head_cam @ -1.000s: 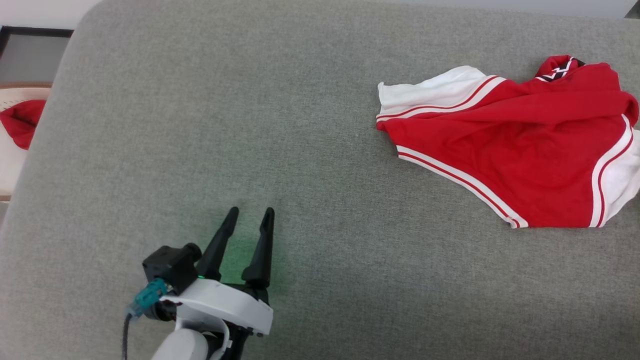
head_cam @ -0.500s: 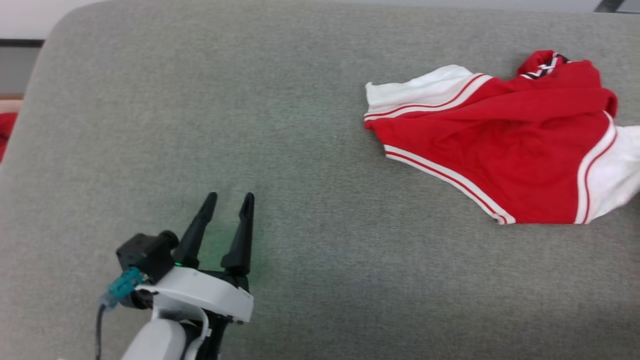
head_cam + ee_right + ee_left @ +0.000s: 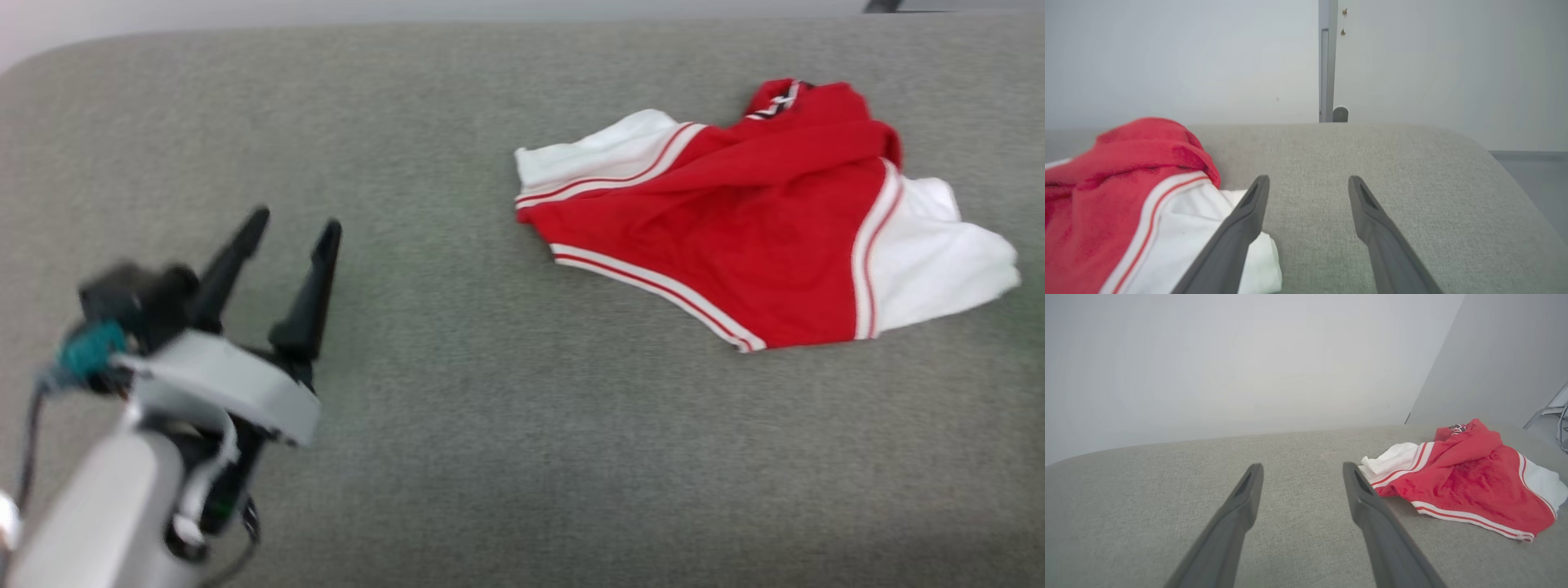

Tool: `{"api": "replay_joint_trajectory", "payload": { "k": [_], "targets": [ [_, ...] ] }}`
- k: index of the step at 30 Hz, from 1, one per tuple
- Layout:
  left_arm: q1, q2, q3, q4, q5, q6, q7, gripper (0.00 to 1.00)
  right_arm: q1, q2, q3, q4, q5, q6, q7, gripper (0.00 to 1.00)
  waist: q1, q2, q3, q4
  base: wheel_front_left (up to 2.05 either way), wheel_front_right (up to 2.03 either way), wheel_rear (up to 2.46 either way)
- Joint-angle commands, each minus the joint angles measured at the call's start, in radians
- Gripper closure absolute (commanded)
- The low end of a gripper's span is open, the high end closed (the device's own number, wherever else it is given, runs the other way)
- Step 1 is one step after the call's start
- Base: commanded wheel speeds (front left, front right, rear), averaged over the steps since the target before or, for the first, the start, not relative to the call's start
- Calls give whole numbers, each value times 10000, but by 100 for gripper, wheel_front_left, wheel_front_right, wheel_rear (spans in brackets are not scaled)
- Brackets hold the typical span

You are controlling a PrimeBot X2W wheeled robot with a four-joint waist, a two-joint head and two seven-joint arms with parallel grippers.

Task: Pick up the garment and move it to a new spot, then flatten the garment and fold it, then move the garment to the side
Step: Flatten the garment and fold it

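Note:
The garment [image 3: 735,237], a red shirt with white sleeves and striped trim, lies crumpled on the grey cushion [image 3: 490,425] at the upper right of the head view. My left gripper [image 3: 294,229] stands open at the left, well apart from it, with nothing between its fingers. From the left wrist, the garment [image 3: 1466,486] lies right of my left gripper [image 3: 1302,471]. In the right wrist view my right gripper [image 3: 1308,181] is open and empty; its left finger [image 3: 1237,232] passes over the white sleeve of the garment [image 3: 1118,204].
The grey cushion [image 3: 1392,163] spreads wide around the shirt, and its rounded edge drops off at the right of the right wrist view. A pale wall [image 3: 1229,363] stands behind it. A grey post [image 3: 1327,61] rises beyond the far edge.
The head camera has swung, so the whole picture shifted left. The garment's right sleeve now lies spread out in full view. The left gripper has risen and stays open.

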State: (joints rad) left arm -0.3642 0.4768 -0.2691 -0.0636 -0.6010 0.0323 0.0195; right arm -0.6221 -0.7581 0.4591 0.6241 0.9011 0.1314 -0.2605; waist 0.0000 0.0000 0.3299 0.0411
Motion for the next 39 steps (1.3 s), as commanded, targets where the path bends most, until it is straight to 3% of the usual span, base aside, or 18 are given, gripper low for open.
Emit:
{"api": "replay_joint_trajectory", "payload": {
  "k": [1,5,7,8,13,22,33,39],
  "targets": [
    [-355,282,-6,-34,-22,-167,384,0,392,335,-761,-555,-112,-15,-40,0,0,0,-114,-348,0,0,0],
    [-1356,772,-177,149,-216,-599,1550,0,1526,1276,-2461,-2246,-615,-15,-49,0,0,0,-140,-731,0,0,0],
    [-1668,857,-217,239,-294,-703,1829,0,1811,1553,-2742,-2683,-759,-15,-48,0,0,0,-134,-820,0,0,0],
    [-2179,843,-348,493,-602,-892,2416,0,2360,2029,-3015,-3416,-1053,-15,-49,0,0,0,-126,-994,0,0,0],
    [-3337,698,-723,1552,-1598,-1262,4021,0,3256,2900,-3207,-4580,-1646,-15,-23,0,0,0,-86,-1374,0,0,0],
    [-4966,630,-1751,3455,-3045,-1542,7329,0,3656,3489,-3377,-5392,-2148,-15,409,0,0,0,254,-1973,0,0,0],
    [-6270,216,-2017,5305,-3652,-1611,8208,0,3484,3718,-3322,-5537,-2285,-15,440,0,0,0,895,-2533,0,0,0],
    [-6641,221,-2179,5959,-3690,-1626,8062,0,3364,3738,-3222,-5482,-2252,-15,370,0,0,0,1152,-2687,0,0,0]
  ]
}}
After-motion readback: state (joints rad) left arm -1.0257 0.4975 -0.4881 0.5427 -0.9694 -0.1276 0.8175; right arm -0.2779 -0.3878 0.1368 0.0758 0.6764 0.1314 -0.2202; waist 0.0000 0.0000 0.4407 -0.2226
